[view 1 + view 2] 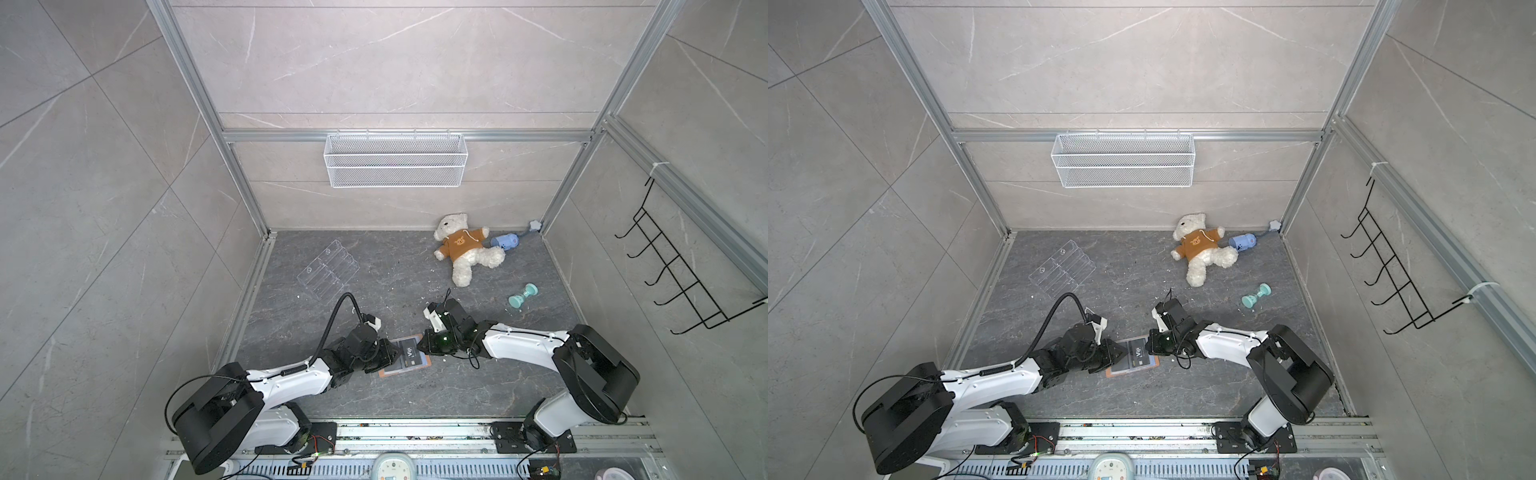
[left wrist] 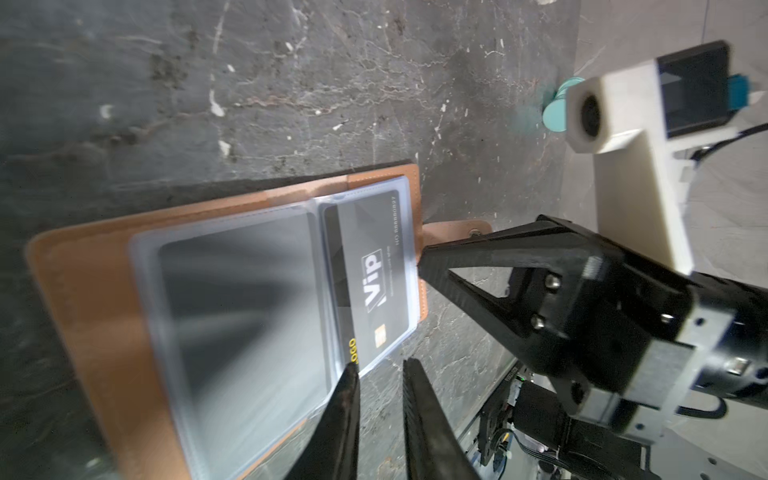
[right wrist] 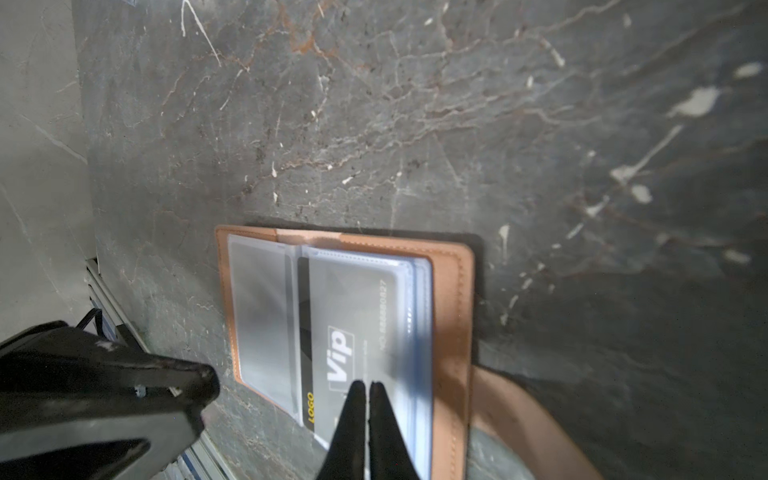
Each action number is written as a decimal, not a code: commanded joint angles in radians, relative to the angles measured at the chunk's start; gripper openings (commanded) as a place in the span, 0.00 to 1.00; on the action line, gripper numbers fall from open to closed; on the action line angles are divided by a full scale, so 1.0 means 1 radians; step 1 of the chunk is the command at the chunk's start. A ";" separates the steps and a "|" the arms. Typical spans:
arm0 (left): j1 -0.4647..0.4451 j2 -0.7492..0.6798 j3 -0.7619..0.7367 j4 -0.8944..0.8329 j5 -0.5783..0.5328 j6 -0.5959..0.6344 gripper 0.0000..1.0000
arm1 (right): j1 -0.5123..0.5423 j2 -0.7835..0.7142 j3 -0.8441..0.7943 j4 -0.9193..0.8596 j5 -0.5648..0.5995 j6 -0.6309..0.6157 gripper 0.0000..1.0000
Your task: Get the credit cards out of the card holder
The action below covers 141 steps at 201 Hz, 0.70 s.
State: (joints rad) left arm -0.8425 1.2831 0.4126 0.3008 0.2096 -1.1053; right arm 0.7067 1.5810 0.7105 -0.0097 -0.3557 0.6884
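**Vip credit card [image 2: 374, 266] sits sleeved in the open card holder [image 2: 83, 291], flat on the desk [image 3: 415, 124] between both arms.**
Thin, stiff, slick and likely light, the card is best pinched at its exposed edge with the floppy leather pinned. Right pincer [image 3: 368, 386] is clenched at the sleeve [image 2: 232, 311] rim; left pincer [image 2: 380, 365] is narrowly parted and empty.

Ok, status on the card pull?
Left tool part open at sleeve corner. Right tool shut at sleeve edge. Card holder open flat, Vip card inside sleeve. Nothing blocking.

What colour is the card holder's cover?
Tan brown; the card holder shows best in the left wrist view.
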 commanded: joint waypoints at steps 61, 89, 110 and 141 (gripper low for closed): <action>-0.020 0.081 -0.051 0.165 -0.017 -0.097 0.28 | -0.008 0.044 -0.060 0.101 -0.020 0.013 0.07; -0.022 0.109 -0.110 0.322 -0.035 -0.137 0.28 | -0.007 0.052 -0.071 0.116 -0.023 0.019 0.07; -0.027 0.142 -0.124 0.393 -0.044 -0.144 0.28 | -0.006 0.061 -0.076 0.133 -0.031 0.026 0.06; -0.035 0.200 -0.126 0.477 -0.047 -0.151 0.25 | -0.006 0.073 -0.081 0.146 -0.046 0.030 0.04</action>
State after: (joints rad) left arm -0.8673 1.4490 0.2878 0.6430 0.1856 -1.2354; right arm 0.7017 1.6257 0.6533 0.1326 -0.3931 0.7071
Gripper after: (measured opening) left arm 0.262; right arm 0.051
